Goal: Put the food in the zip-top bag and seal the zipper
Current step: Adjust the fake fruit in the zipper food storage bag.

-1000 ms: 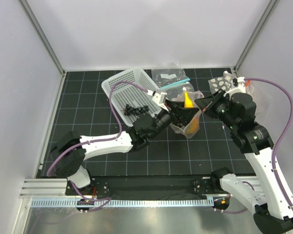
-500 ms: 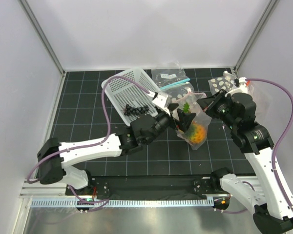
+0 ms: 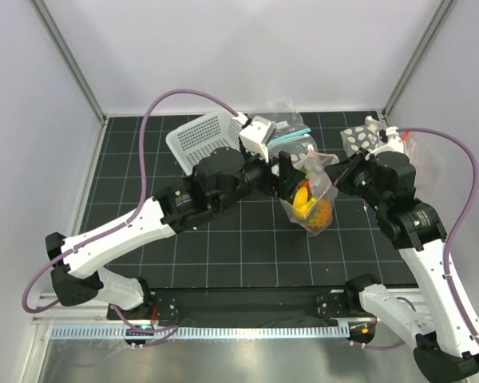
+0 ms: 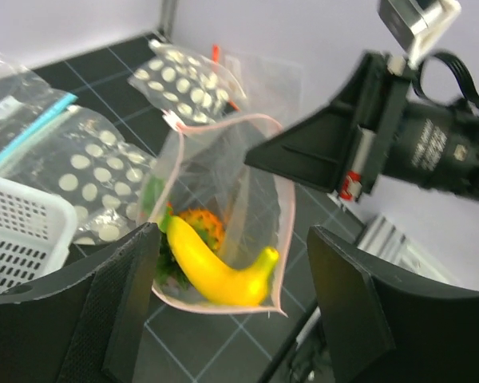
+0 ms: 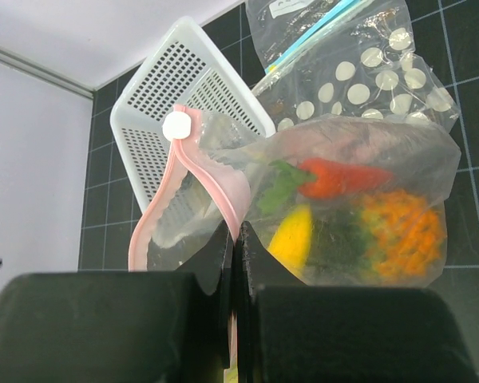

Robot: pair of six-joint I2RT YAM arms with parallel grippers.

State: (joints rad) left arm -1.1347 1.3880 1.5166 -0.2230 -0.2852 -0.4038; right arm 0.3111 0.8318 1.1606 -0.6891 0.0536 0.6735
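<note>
My right pincer (image 5: 233,236) is pressed together on the pink zipper (image 5: 193,171) and holds the zip-top bag (image 4: 223,167) open. My left pincer (image 4: 233,271) is spread wide by its mouth, holding nothing. The banana (image 4: 211,267), pepper (image 5: 339,177) and pineapple (image 5: 403,227) are inside. I cannot see the grapes well. I think they go in next, then I press the zipper closed.

surface: black grid mat (image 3: 223,247) | on it: white basket (image 3: 193,140), teal-strip bag (image 3: 278,124), orange-strip dotted bag (image 3: 354,140)
</note>
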